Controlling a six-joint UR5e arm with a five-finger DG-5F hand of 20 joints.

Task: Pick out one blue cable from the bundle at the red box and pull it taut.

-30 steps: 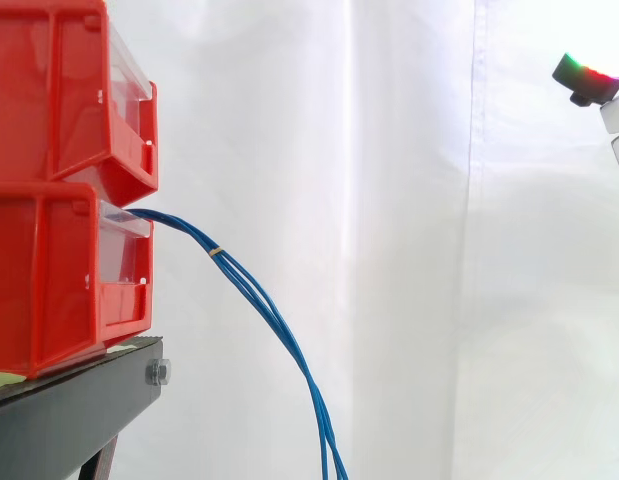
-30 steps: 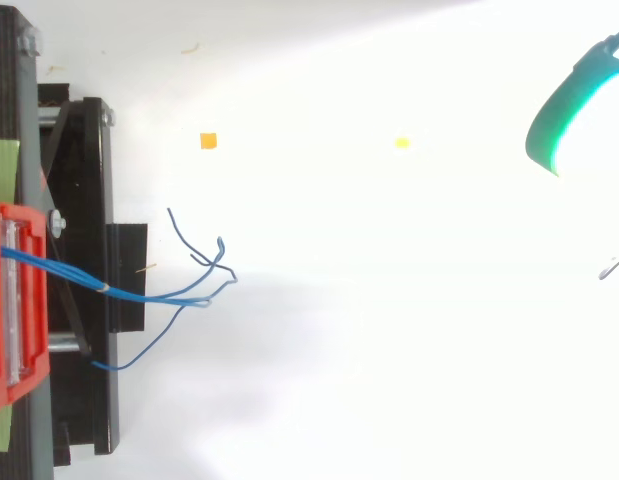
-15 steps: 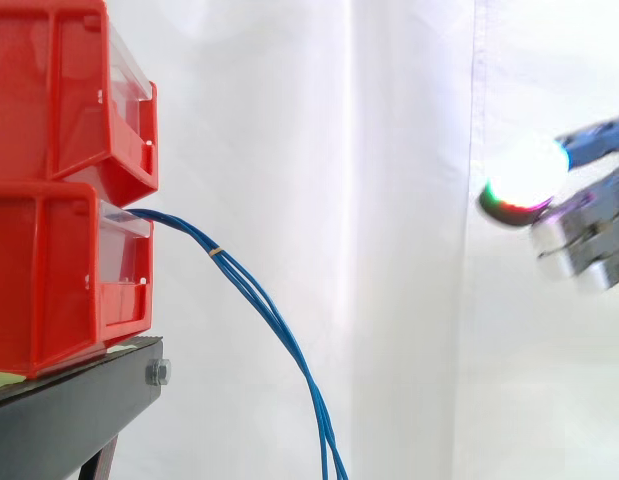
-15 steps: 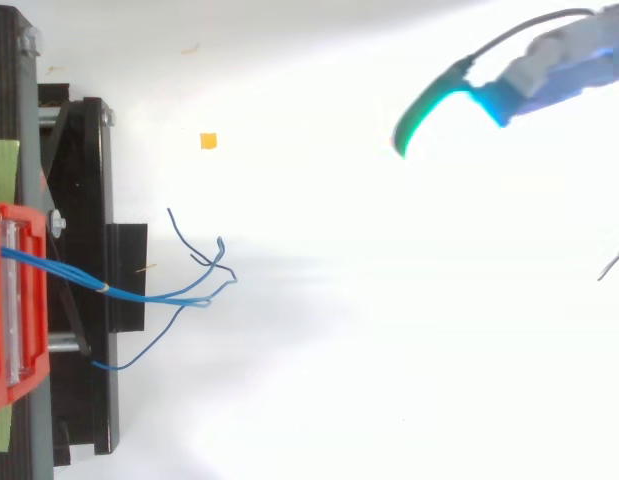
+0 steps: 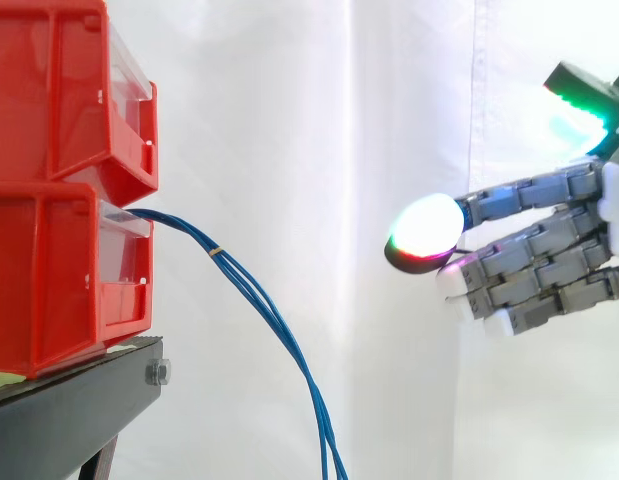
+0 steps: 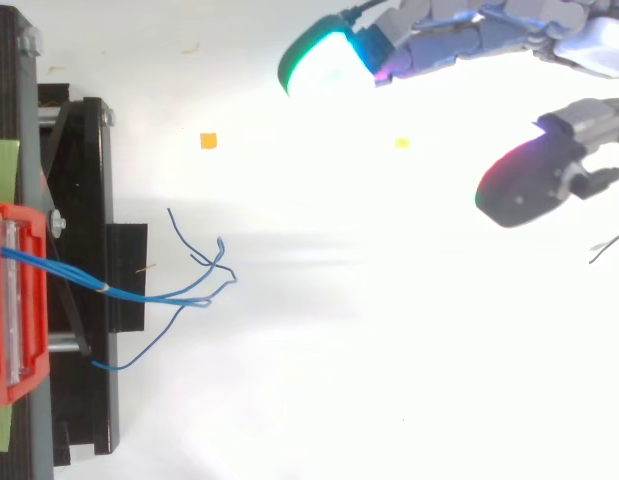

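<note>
A bundle of thin blue cables comes out of the lower red bin and droops down to the right, bound by a small yellow tie near the bin. From above, the cable ends fan out loose over the white floor. My hand reaches in from the right, well clear of the cables, its fingers straight and spread toward the bins, holding nothing. In the top view the hand sits at the upper right with its thumb apart below it.
Two red bins are stacked, the upper bin over the lower, on a black stand. A white curtain hangs behind. Small orange and yellow scraps lie on the floor.
The hand has come in from the right edge toward the bins and dropped lower, now showing its full spread of fingers. The cables have not moved.
</note>
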